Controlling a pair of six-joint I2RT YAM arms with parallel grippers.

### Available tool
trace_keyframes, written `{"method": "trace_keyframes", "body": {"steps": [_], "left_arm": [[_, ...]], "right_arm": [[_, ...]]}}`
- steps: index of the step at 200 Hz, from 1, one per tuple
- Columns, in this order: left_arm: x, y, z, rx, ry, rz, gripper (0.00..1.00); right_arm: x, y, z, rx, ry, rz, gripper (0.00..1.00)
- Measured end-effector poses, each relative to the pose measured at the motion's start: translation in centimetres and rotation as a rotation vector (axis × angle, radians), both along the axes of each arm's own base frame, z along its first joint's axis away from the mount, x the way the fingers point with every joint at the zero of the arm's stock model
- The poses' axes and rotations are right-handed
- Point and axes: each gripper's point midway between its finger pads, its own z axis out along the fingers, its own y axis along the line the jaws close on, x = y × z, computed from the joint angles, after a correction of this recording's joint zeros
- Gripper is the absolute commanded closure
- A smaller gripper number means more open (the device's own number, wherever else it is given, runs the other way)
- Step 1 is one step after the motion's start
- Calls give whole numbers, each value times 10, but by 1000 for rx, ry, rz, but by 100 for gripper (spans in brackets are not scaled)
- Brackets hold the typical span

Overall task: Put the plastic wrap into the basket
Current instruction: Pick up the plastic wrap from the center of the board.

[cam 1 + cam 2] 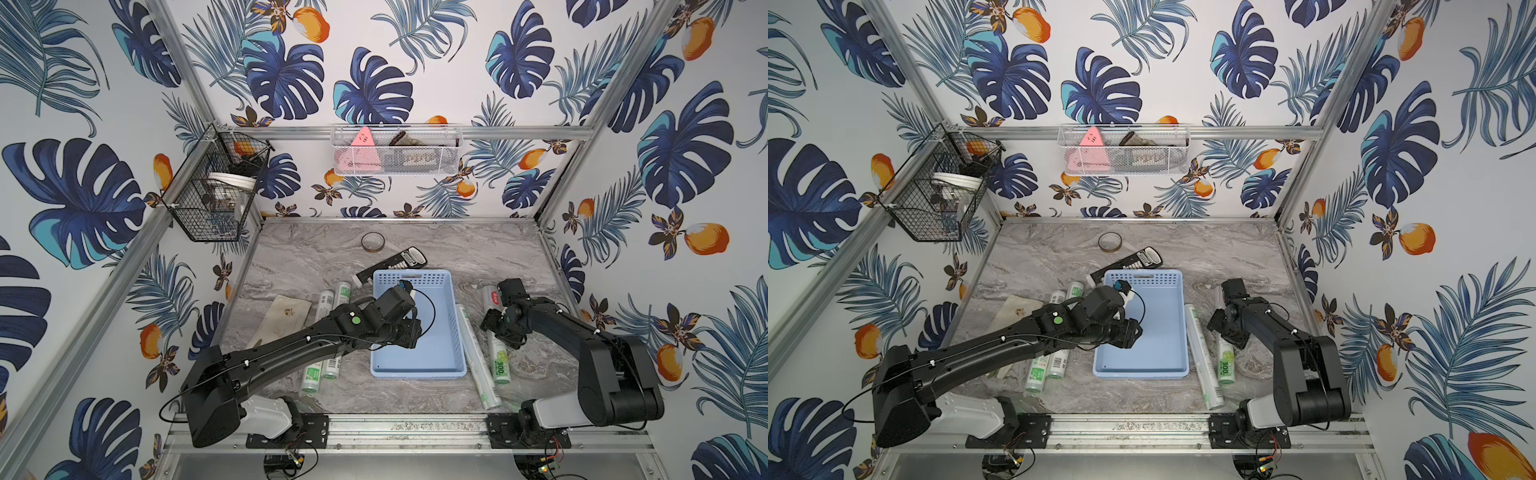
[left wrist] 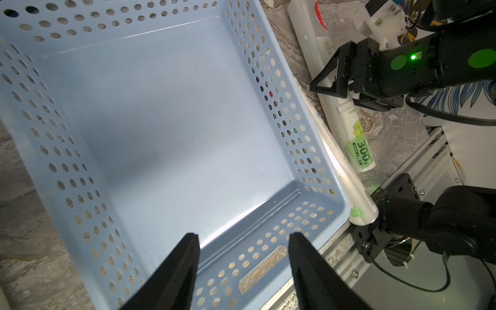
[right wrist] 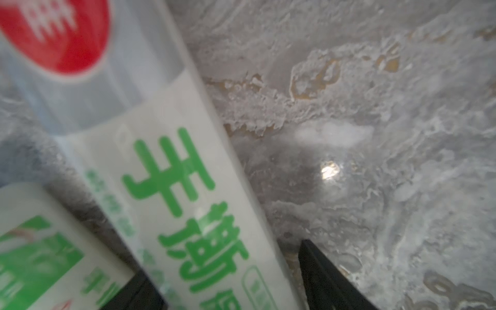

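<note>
Though both top views hide its jaws, the right wrist view shows the right gripper (image 3: pixel 222 256) straddling a whitish green-printed plastic wrap roll (image 3: pixel 171 174); we cannot tell if it pinches. The left gripper (image 2: pixel 243 236) hangs open over the light blue perforated plastic basket (image 1: pixel 419 371). A second roll (image 1: pixel 476 357) lies along its right wall, and two more rolls (image 1: pixel 327 300) sit half under the left arm (image 1: pixel 291 349).

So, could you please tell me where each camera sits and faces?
Top views: high over the arms' bases, looking down on the grey marble-patterned table; left arm and right arm show.
Left wrist: over the light blue perforated plastic basket, looking in past the open left gripper.
Right wrist: low over a whitish green-printed plastic wrap roll straddled by the right gripper.
Shared: left wrist also shows that roll and gripper.
</note>
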Motion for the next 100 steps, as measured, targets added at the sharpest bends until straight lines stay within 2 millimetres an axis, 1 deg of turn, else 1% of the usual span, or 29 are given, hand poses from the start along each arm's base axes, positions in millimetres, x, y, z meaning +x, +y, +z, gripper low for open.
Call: {"method": "trace_keyframes", "body": {"steps": [20,36,76,86,100], "left_arm": [[0,-1,1,4,-7,-1,38],[-1,-1,1,7,-10,-2,38],[-1,-1,1,12,-18,0,38],[-1,-2,1,12,-19,-1,38],[-2,-1,0,10,-20,-1,37]], "right_arm": [[6,-4,-1,-22,10,-7,25],[10,-6,-3,-36,15,-9,29],[10,-10,-4,-61,21,-5,35],[11,-10,-4,-65,22,-5,42],[12,-11,-4,-75,23,12,47]]}}
